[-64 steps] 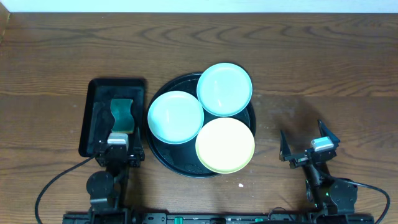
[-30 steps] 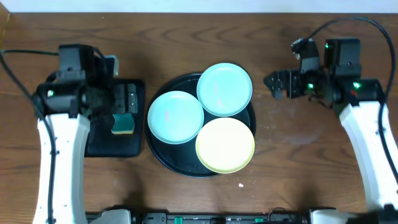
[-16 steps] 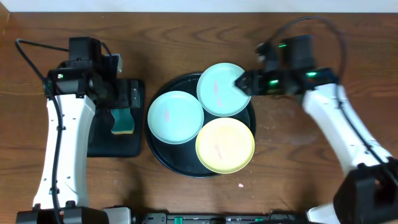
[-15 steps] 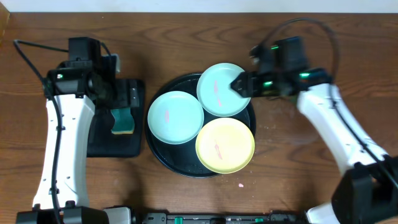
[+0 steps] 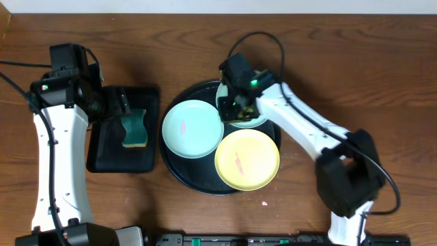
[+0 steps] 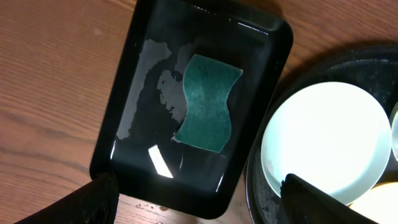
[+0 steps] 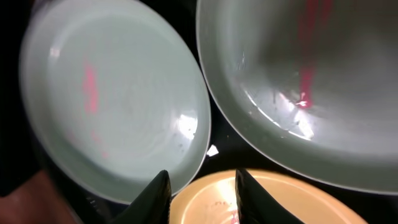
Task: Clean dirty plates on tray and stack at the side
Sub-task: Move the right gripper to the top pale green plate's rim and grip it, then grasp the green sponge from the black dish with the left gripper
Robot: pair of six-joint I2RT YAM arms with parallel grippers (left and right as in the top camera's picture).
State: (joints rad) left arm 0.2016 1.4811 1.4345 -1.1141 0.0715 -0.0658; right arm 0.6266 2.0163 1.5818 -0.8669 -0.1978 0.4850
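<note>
Large round black tray with low rim [image 5: 188, 174] sits mid brown wooden worktop [image 5: 355, 61], holding all three small round plastic plates. One pale mint-green plate [image 5: 192, 128] lies on the tray's left side and the pale yellow plate [image 5: 247, 159] on the front right. The second pale mint-green plate [image 7: 298, 74] is at the back right, mostly hidden under the right arm in the overhead view. Both mint plates and the yellow one carry pinkish-red streaks. Right hand [image 7: 200, 183] is low over the tray where the three plates meet: the left mint plate is just to one side of it, the back mint plate's rim just above it in the wrist view, and the yellow plate's rim shows between and below its fingers [image 7: 158, 194]. Those fingers are a narrow gap apart with nothing clamped between them; contact with any plate can't be told. Left hand [image 6: 198, 186] hangs above the smaller rectangular black tray [image 6: 137, 74] left of the round tray, fingers spread wide and empty. A green wavy-edged sponge [image 6: 207, 102] lies flat in that wet-looking rectangular tray, apart from the fingers. No plate is on the worktop beside the round tray.
</note>
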